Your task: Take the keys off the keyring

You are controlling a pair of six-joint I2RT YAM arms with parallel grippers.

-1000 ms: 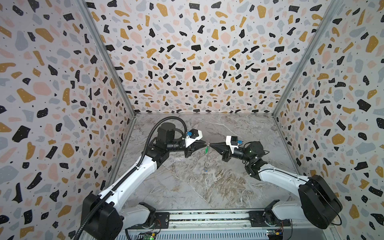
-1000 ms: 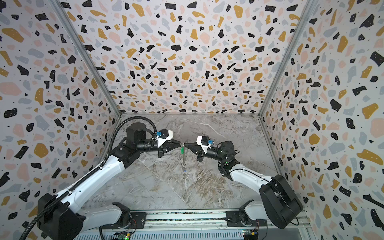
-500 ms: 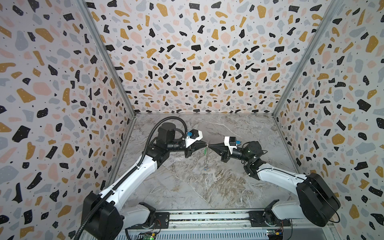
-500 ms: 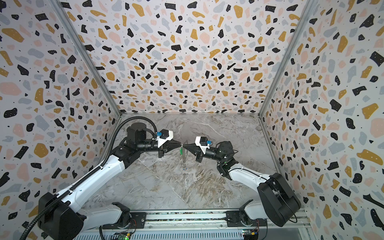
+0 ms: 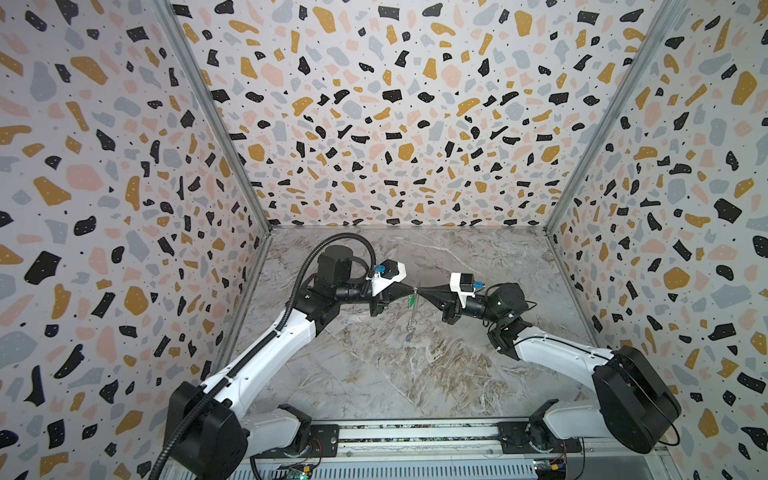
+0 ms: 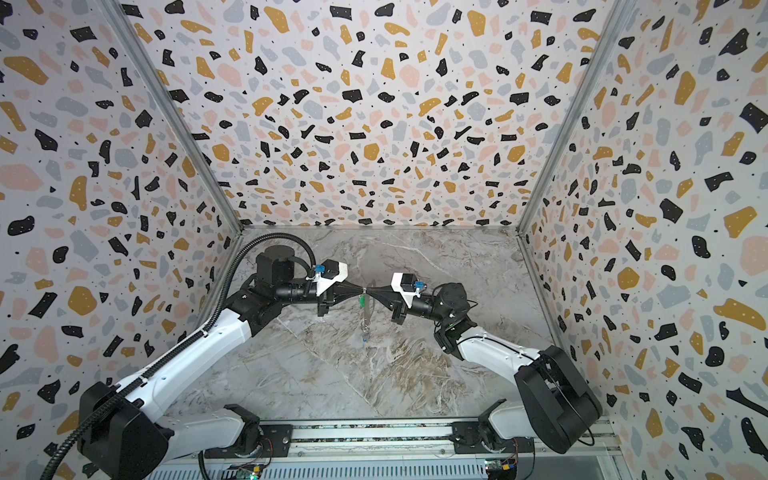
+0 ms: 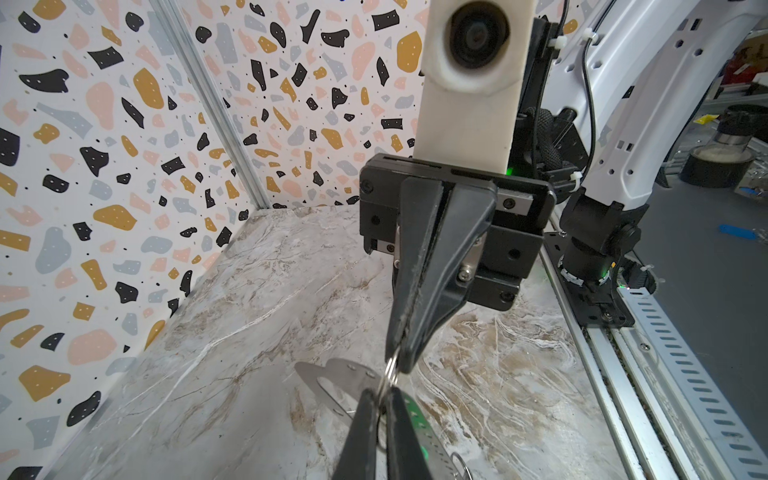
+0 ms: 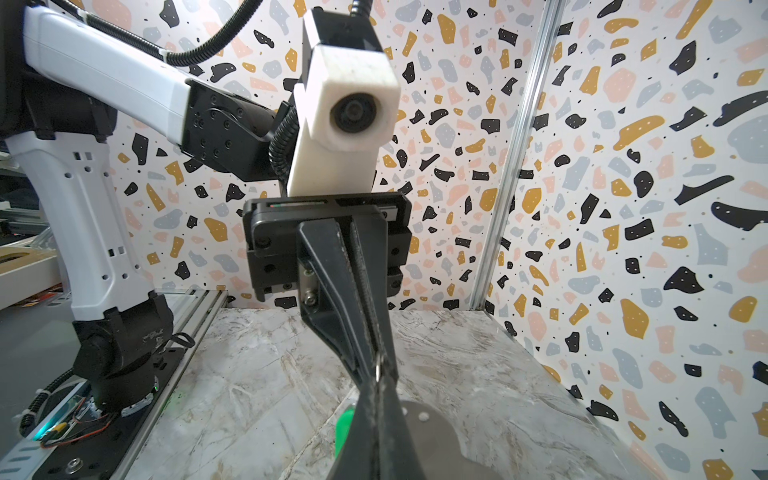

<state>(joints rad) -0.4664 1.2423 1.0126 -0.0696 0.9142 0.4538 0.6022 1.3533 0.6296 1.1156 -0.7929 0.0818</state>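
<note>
Left gripper (image 5: 414, 289) and right gripper (image 5: 421, 291) meet tip to tip at mid-frame in both top views, both clamped on 1 wire ring (image 7: 390, 374).
The left jaws have just closed; 1 second ago they stood slightly apart. Below hangs the flat slotted keyring (image 5: 411, 318), edge-on, with the green key (image 5: 411, 300) near its top and the blue key (image 5: 409, 338) at its lower end.

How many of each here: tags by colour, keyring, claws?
green tag: 1
blue tag: 1
keyring: 1
claws: 2, left claw and right claw
Total: 5
</note>
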